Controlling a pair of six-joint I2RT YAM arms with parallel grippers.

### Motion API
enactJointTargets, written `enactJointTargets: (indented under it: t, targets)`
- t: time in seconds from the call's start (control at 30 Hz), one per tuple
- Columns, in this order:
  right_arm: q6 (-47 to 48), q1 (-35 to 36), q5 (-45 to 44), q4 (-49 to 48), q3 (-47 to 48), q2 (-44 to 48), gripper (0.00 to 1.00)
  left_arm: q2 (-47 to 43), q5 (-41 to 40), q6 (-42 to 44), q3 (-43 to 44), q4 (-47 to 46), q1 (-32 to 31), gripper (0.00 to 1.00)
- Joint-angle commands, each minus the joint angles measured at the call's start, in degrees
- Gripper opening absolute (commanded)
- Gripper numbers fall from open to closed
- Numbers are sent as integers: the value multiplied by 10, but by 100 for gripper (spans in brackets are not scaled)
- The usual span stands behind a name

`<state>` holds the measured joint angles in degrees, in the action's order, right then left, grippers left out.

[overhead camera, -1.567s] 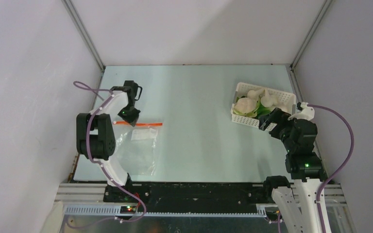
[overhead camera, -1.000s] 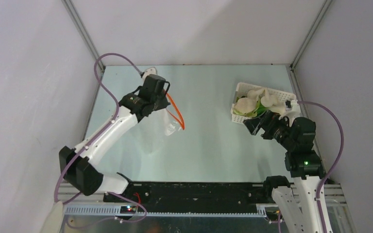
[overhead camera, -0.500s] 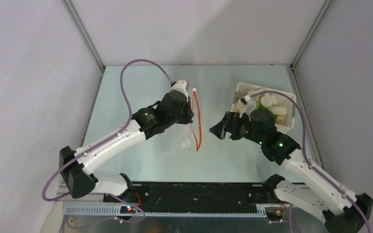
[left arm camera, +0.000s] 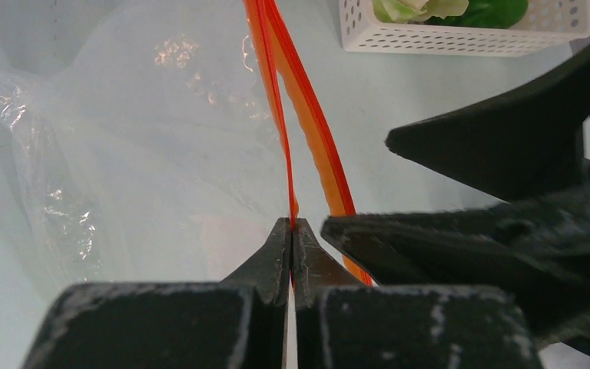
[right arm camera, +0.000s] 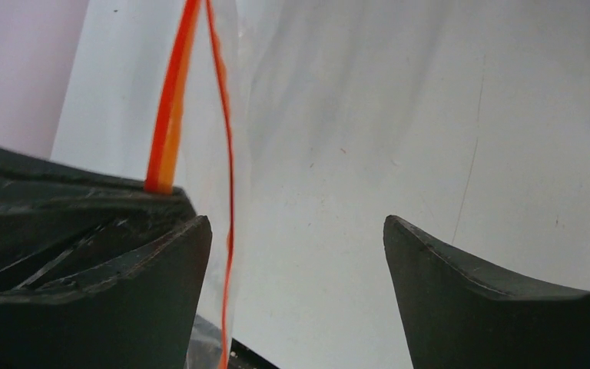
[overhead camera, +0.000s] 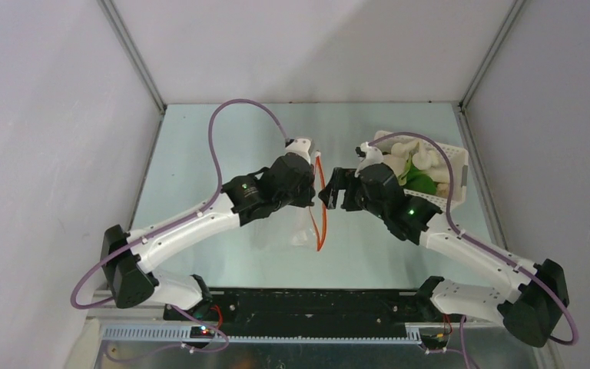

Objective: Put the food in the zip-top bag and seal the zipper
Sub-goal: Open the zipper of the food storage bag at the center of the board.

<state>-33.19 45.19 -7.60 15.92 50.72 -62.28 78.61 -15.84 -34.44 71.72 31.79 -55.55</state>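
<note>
Both arms have swung inward since a moment ago and now meet mid-tabletop [overhead camera: 223,146]. The left tool [left arm camera: 292,250], pressed together, pinches one lip of the orange-red zipper [left arm camera: 318,142] and holds the clear zip-top bag [left arm camera: 146,154] hanging, mouth edge upright. The right tool [right arm camera: 293,223], fingers spread, has come up to the bag's mouth, and the thin zipper lip runs between its fingers. The food [overhead camera: 417,165] sits in the white basket [overhead camera: 461,165] behind the right arm.

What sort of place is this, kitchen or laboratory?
Probably a robot test cell: plain grey walls enclose a pale table, the left arm and right arm stand on a metal frame, and the basket holds toy-looking food.
</note>
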Motion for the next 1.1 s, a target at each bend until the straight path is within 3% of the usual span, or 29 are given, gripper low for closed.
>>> enactJointTargets:
  t: [0.0,0.03,0.1,0.13,0.17,0.2,0.27,0.3,0.43,0.5,0.57,0.6,0.7,0.77,1.07]
  targets:
    - [5,7,-27,-25,24,-25,83,-23,7,4,17,-26,-8,0]
    - [6,10,-24,-26,24,-29,80,-25,15,3,14,-29,-9,0]
    - [8,15,-21,-26,23,-39,65,-26,21,-3,11,-32,-9,0]
    - [9,16,-22,-24,24,-42,47,-27,21,-4,10,-31,-9,0]
    - [8,19,-25,-20,24,-42,39,-29,20,-4,8,-30,-9,0]
    - [7,21,-28,-17,24,-40,23,-31,13,-4,7,-28,-10,0]
    - [13,26,-36,-15,24,-30,4,-38,3,-5,5,-21,-10,0]
    - [15,27,-40,-14,24,-26,1,-40,0,-5,4,-18,-9,0]
    - [13,33,-47,-11,24,-2,0,-46,-10,-6,5,-9,-9,1]
    - [5,37,-51,-8,24,7,0,-44,-5,-10,8,-4,-9,8]
    - [-1,45,-65,5,29,10,0,-37,7,-12,14,0,-9,19]
    - [-5,53,-83,22,39,10,0,-30,10,-13,21,2,-9,33]
    - [-7,81,-126,58,74,1,0,-9,14,-17,33,16,-12,58]
    - [-12,95,-149,79,91,-4,0,5,4,-20,47,35,-14,63]
    - [-39,117,-179,125,125,-10,0,48,-81,-31,97,121,-32,64]
